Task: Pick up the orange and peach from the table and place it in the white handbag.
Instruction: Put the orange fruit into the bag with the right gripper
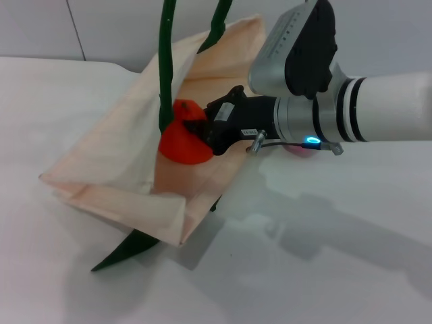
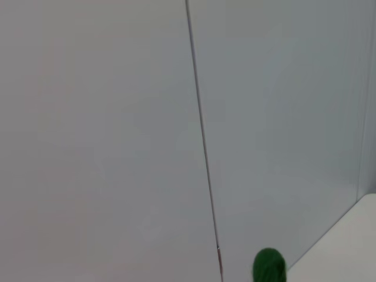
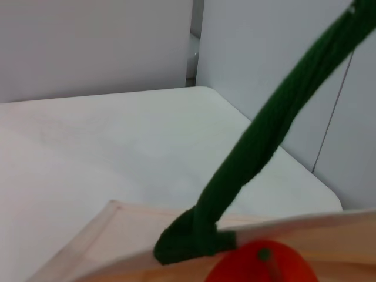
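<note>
Head view: right gripper [image 1: 206, 129] with orange [image 1: 183, 143] inside white handbag [image 1: 115, 169] mouth.

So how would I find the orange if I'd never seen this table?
Look for the big cream white handbag with dark green straps, open on the white table. The right gripper reaches into its mouth, and the orange sits there at its fingertips. It is the only bright orange-red round thing, with a small green stem.

Bright orange-red orange [image 1: 182, 143] with a tiny dark green stem, cream bag [image 1: 121, 169] with dark green straps [image 1: 165, 67], black gripper [image 1: 202, 128] on a silver-white arm, plain white table [image 1: 324, 270].
</note>
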`<state>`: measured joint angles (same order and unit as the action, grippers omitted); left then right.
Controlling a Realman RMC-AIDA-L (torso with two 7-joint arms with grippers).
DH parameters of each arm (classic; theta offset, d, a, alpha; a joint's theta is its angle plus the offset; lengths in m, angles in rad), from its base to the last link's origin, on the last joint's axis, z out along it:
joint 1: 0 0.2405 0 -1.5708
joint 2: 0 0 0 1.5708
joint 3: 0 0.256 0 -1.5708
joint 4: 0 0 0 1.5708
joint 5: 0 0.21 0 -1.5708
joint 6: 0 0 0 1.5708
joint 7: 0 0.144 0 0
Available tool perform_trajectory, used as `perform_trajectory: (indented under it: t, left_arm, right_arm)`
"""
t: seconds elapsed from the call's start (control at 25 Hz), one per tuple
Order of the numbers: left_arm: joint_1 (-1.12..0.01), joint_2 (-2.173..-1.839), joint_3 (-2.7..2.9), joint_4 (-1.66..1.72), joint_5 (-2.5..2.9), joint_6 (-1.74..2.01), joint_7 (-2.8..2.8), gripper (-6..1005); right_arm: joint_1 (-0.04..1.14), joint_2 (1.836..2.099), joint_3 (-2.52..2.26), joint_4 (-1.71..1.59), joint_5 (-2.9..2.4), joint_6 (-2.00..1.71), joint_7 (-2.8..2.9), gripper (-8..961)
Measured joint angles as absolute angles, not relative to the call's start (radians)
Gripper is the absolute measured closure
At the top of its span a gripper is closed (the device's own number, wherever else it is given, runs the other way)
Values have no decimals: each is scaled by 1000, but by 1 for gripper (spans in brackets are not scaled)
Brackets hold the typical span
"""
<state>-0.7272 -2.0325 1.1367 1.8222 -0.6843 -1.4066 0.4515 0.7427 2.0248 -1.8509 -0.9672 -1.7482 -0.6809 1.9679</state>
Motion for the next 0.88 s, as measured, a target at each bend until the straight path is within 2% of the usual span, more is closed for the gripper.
perform_trajectory:
  t: [0.48,0.68,0.8,0.88]
  left_arm:
    - [-723,-2033,1147,1853,-691,-1405,442,870]
    - [-719,-2033,1145,1855,-685,-1405,442,870]
    - [-715,-2033,1140,1855,-684,-1406,442,870]
    - [-711,-2033,1139,1855,-677,-1407,442,871]
  right_arm:
    - [768,2025,-1856,-948,-1716,-692,1915,891]
    - [768,2024,-1854,-938,-1715,-693,1923,861]
    - [768,2023,-1845,-936,-1713,-707,1928,651]
    - [768,2021,-1842,-935,-1713,-718,1930,607]
